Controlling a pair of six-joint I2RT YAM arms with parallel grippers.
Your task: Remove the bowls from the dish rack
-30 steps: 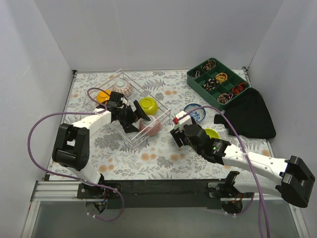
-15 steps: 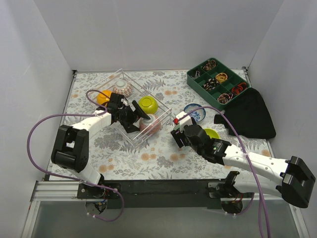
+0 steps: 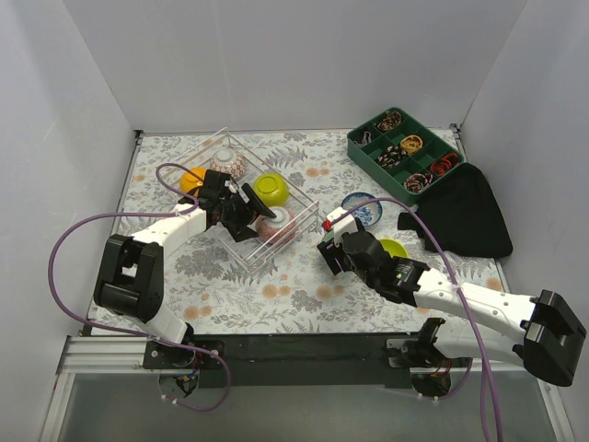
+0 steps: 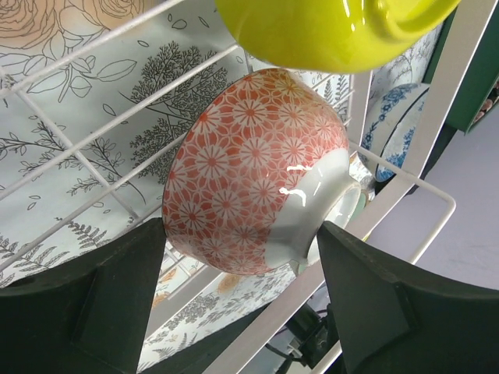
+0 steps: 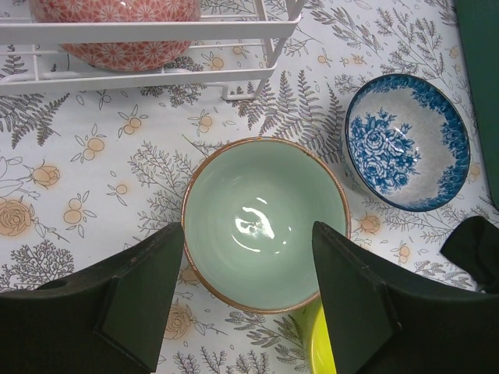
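The clear dish rack (image 3: 241, 147) stands at the back left. It holds an orange bowl (image 3: 191, 178), a patterned bowl (image 3: 227, 164), a yellow-green bowl (image 3: 272, 190) and a pink-red bowl (image 3: 278, 227). My left gripper (image 3: 250, 215) is closed on the pink-red bowl inside the rack. In the left wrist view its jaws (image 4: 242, 288) stand on either side of the tilted pink-red bowl (image 4: 257, 171), under the yellow-green bowl (image 4: 327, 27). My right gripper (image 3: 333, 241) is open above a pale mint bowl (image 5: 265, 222) on the table. A blue-white bowl (image 5: 407, 140) lies beside it.
A second yellow-green bowl (image 3: 394, 247) lies right of my right gripper. A dark green compartmented tray (image 3: 405, 152) stands at the back right, with a black cloth (image 3: 460, 216) in front of it. The rack's white bars (image 5: 156, 31) run just beyond the mint bowl.
My left gripper has moved a little toward the back left within the rack and now grips the pink-red bowl. The right arm has hardly moved.
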